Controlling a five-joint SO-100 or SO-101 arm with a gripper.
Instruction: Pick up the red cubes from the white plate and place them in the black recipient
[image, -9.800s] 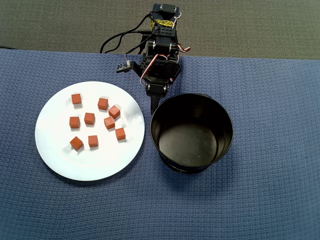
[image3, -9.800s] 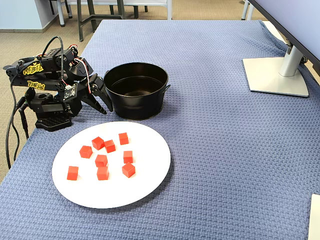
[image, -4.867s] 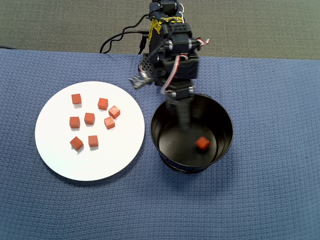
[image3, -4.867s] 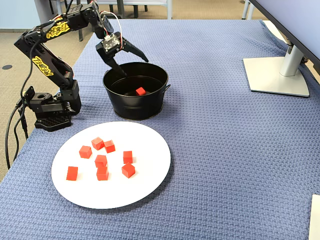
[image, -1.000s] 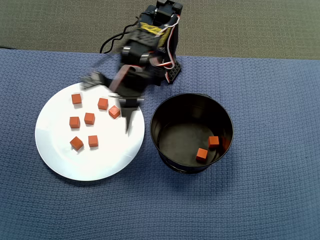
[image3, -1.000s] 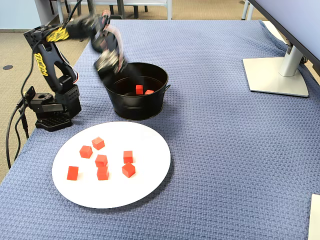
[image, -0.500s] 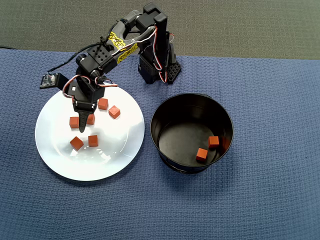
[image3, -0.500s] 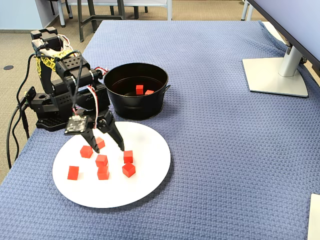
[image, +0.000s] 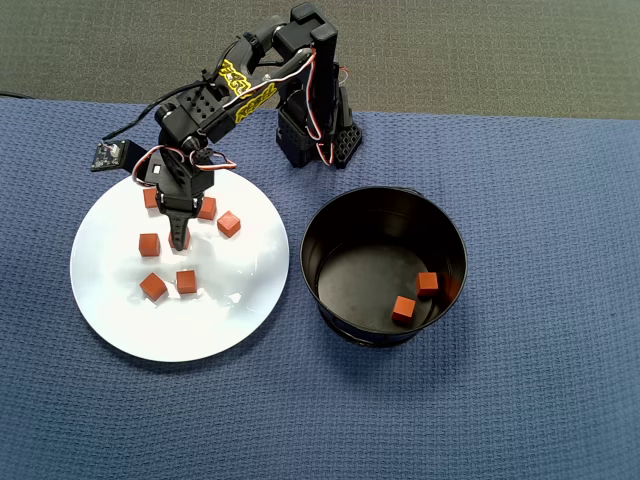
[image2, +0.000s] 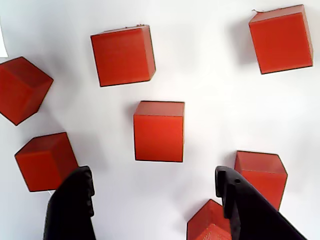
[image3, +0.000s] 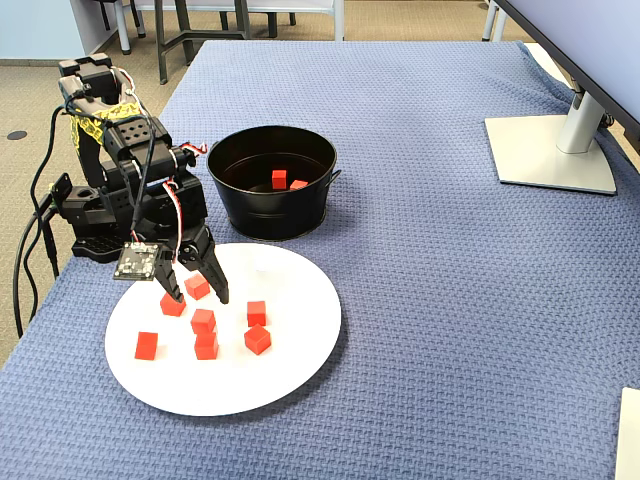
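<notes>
Several orange-red cubes lie scattered on the white plate (image: 110, 300); the plate also shows in the fixed view (image3: 300, 340). My gripper (image2: 154, 175) is open and empty, low over the plate. One cube (image2: 159, 131) lies just ahead of the gap between the fingers, untouched. Other cubes lie close beside the left finger (image2: 75, 205) and the right finger (image2: 240, 205). In the overhead view the gripper (image: 180, 238) points down over the plate's upper middle. The black recipient (image: 315, 250) stands right of the plate with two red cubes (image: 428, 283) inside.
The arm's base (image: 315, 135) stands at the far edge of the blue cloth between plate and recipient. In the fixed view a monitor stand (image3: 555, 150) sits at the far right, away from the work area.
</notes>
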